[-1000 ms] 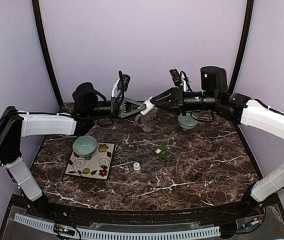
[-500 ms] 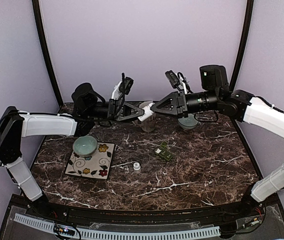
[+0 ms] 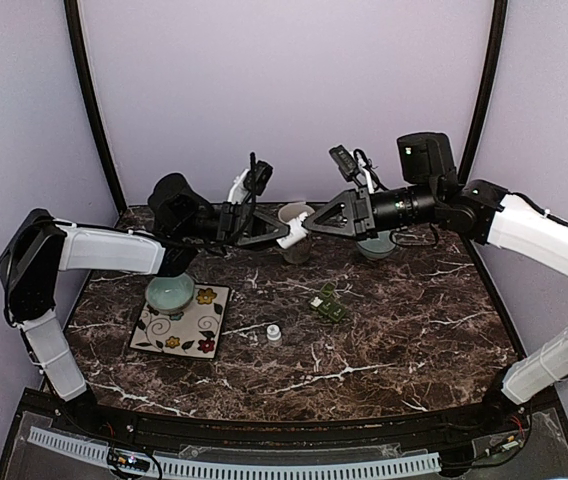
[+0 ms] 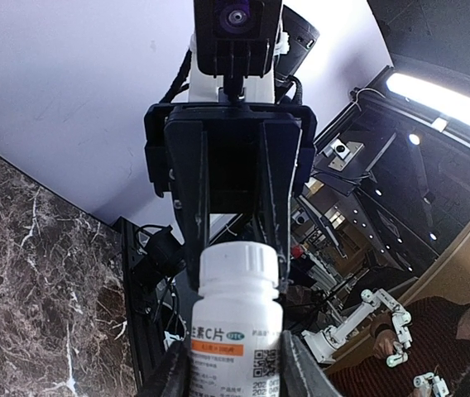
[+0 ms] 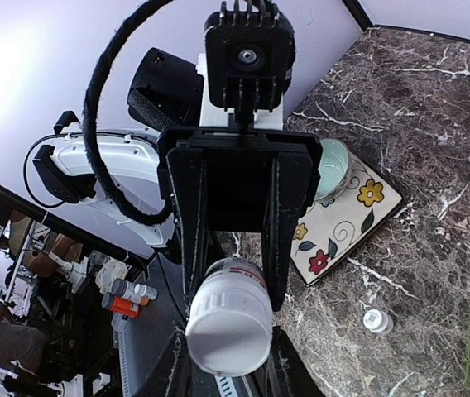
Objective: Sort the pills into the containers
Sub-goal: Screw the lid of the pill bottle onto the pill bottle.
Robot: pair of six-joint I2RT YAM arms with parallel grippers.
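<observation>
top external view: both arms reach inward over the back of the marble table [image 3: 394, 345], close to the rear wall, and meet by a mug [image 3: 297, 252] near the back edge. the left gripper [image 3: 278, 234] is closed partway round the body of a white pill bottle [image 4: 235, 327], holding it off the table. the right gripper [image 3: 311, 225] faces it, jaws clamped on the bottle's cap. the dark green pill box [image 3: 329, 306] lies near the table's middle, well apart from every edge and from both grippers. in the right wrist view one end compartment holds white pills. a teal bowl [image 3: 169, 292] sits on a flowered plate [image 3: 199, 332] at the left. a small white cap-like piece [image 3: 274, 333] stands between plate and pill box. a second bowl [image 3: 374, 246] lies beneath the right arm.
</observation>
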